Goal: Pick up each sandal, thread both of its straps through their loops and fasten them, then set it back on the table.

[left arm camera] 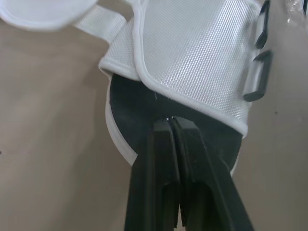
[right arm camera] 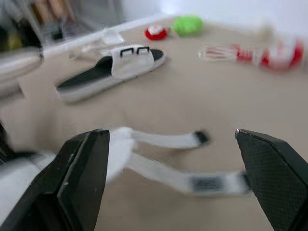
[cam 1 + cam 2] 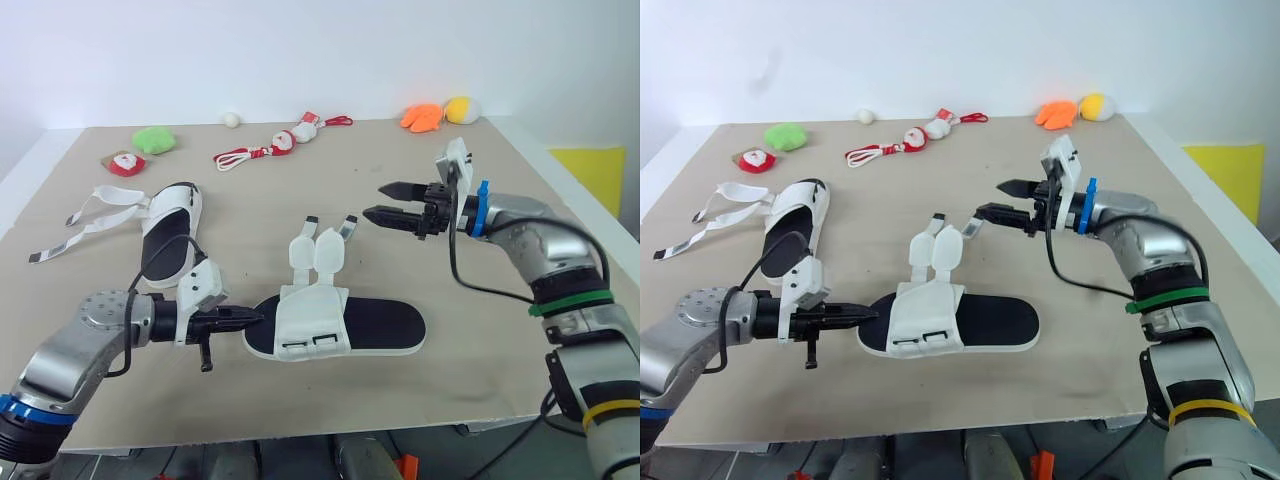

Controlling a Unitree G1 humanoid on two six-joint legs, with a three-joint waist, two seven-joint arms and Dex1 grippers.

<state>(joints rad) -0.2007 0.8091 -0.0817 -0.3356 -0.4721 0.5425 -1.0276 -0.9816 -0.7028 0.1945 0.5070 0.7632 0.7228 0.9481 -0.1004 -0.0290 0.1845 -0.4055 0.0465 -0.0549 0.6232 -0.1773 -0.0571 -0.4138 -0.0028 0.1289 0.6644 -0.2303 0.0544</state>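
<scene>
From the head camera, the near sandal (image 3: 340, 328) lies flat on the table (image 3: 480, 390) at about 6 o'clock from the table's middle. Its black footbed faces up, and its two undone straps (image 3: 318, 250) are spread towards 12 o'clock. The left gripper (image 3: 252, 320) comes in from 8 o'clock with its fingers pressed together, their tips touching the sandal's end rim. The right gripper (image 3: 375, 200) hovers above the table at 2 o'clock, spread wide and holding nothing, just beside the strap ends. The far sandal (image 3: 170, 235) rests at 10 o'clock, with its own long straps (image 3: 95, 212) trailing towards 9 o'clock. Along the far edge, from 11 round to 1 o'clock, sit a red and white plush (image 3: 125, 163), a green plush (image 3: 153, 139), a white ball (image 3: 231, 119), a Santa toy (image 3: 282, 143) on a red cord, an orange plush (image 3: 422, 117) and a yellow plush (image 3: 461, 109). In the left wrist view, the closed fingers (image 1: 154, 183) meet the near sandal's black footbed just under the edge of its white mesh upper. Two dark loops (image 1: 257, 82) stand along that upper's right side. In the right wrist view, the two fingers (image 2: 82, 178) stand far apart. The near sandal's two dark-tipped straps lie on the table between and below them, untouched. Beyond are the far sandal, the red and white plush, the green plush and the Santa toy.
</scene>
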